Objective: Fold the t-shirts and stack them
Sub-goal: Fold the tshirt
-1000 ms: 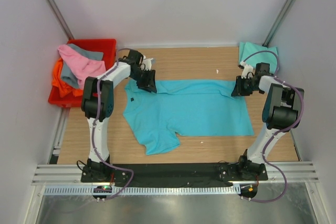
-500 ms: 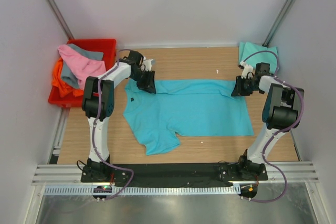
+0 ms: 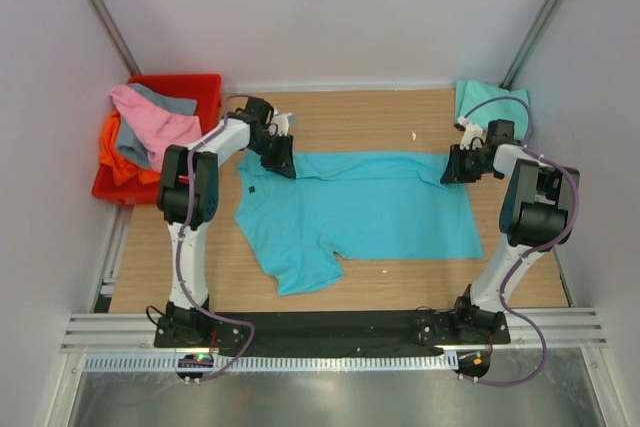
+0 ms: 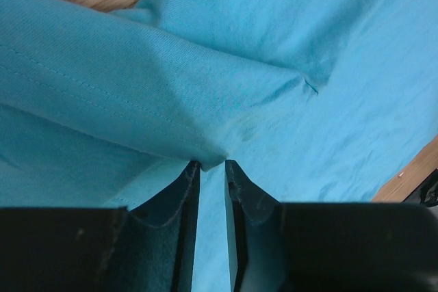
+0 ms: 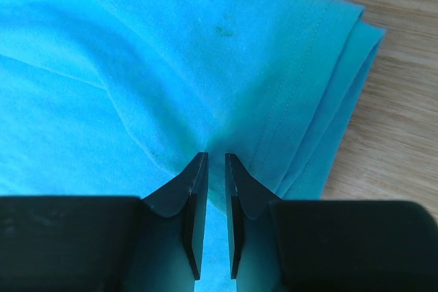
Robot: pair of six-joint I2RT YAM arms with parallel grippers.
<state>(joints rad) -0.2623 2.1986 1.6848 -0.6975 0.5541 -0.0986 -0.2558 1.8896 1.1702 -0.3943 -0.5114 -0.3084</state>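
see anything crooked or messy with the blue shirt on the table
The turquoise t-shirt lies unevenly: its near sleeve sticks out askew, while the far edge is bunched into a ridge at the left hand. An orange shirt also hangs over the red crate rim.

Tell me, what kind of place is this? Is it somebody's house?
Probably a robot practice booth, not a home: plain white walls box in a small wooden table, two robot arms are bolted at its near edge, and a turquoise t-shirt lies spread out.
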